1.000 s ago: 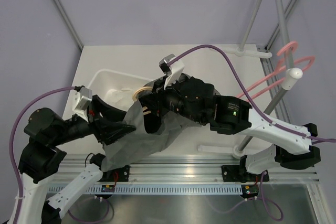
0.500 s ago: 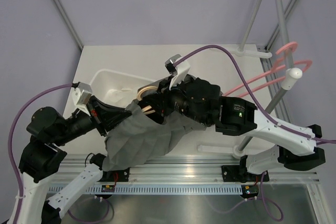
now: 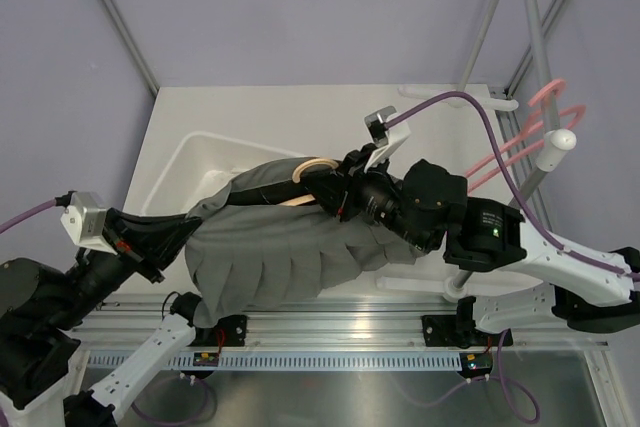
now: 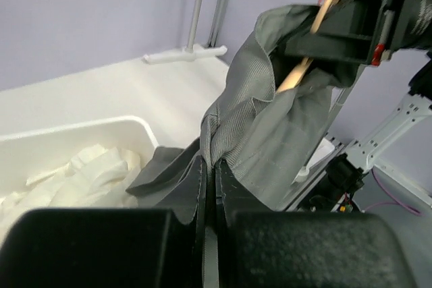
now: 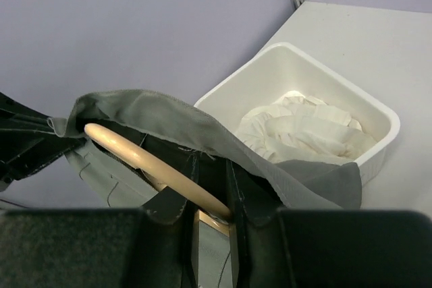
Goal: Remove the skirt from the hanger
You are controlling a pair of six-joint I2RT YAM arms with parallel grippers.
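A grey skirt (image 3: 280, 247) hangs stretched between my two grippers above the table's near edge. My left gripper (image 3: 188, 230) is shut on a fold of the skirt's edge (image 4: 233, 126), with fabric pinched between the left gripper's (image 4: 209, 166) jaws. The right gripper (image 3: 328, 193) is shut on the wooden hanger (image 3: 312, 169). In the right wrist view the hanger's pale bar (image 5: 148, 163) passes between that gripper's (image 5: 212, 183) jaws, and the skirt's waistband (image 5: 169, 116) drapes over it. The hanger (image 4: 304, 69) still sits inside the skirt's top, mostly covered by cloth.
A white bin (image 3: 172, 162) holding white cloth (image 5: 304, 129) sits at the table's left, behind the skirt. A metal rack pole (image 3: 540, 162) with pink hangers (image 3: 530, 132) stands at the right. The rack's white foot (image 3: 415, 285) lies near the front edge.
The left gripper shut on the skirt's edge and pulled back to the left. The right arm carried the hanger rightward, so the skirt now spreads out between them.
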